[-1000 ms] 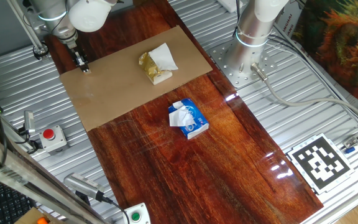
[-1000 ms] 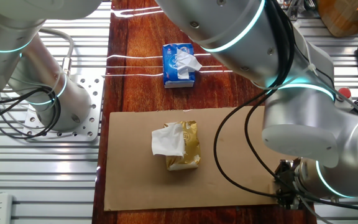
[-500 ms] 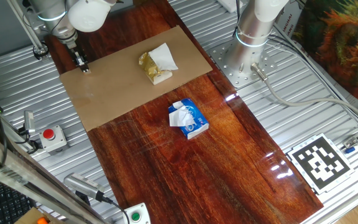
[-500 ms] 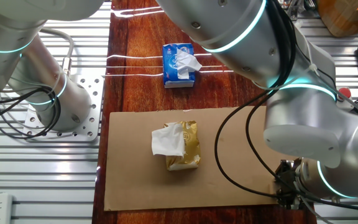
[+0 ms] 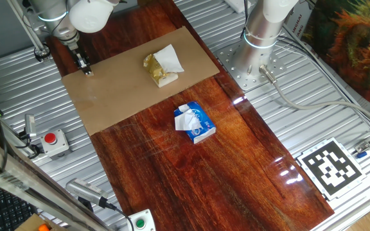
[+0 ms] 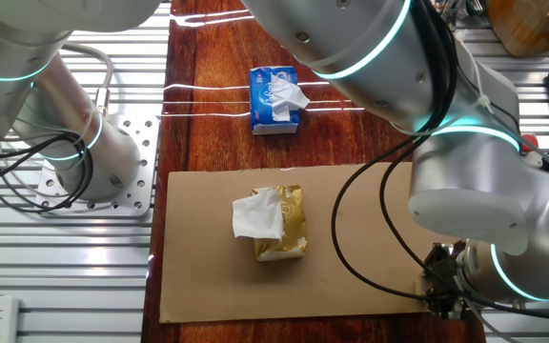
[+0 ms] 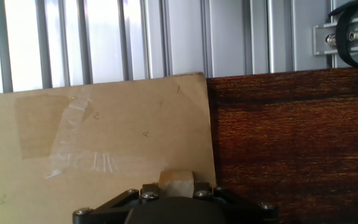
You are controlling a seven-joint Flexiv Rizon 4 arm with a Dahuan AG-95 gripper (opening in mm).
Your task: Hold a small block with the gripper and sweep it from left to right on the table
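The small block (image 7: 176, 178), a tiny pale tan cube, sits between my fingertips in the hand view, resting on the tan cardboard sheet (image 7: 104, 137) close to its corner and edge. My gripper (image 7: 176, 186) is shut on it. In one fixed view the gripper (image 5: 85, 68) stands at the far left corner of the cardboard (image 5: 127, 90) on the dark red-brown table (image 5: 191, 173). In the other fixed view the gripper (image 6: 438, 293) is at the sheet's lower right corner, mostly hidden under the arm, and the block is hidden there.
A yellowish crumpled lump with white paper (image 5: 161, 67) lies on the cardboard. A blue-and-white packet (image 5: 194, 122) lies on the bare wood. A second arm column (image 5: 262, 25) stands at the back right. Ribbed metal (image 5: 31, 83) surrounds the table. A red button box (image 5: 52, 139) sits left.
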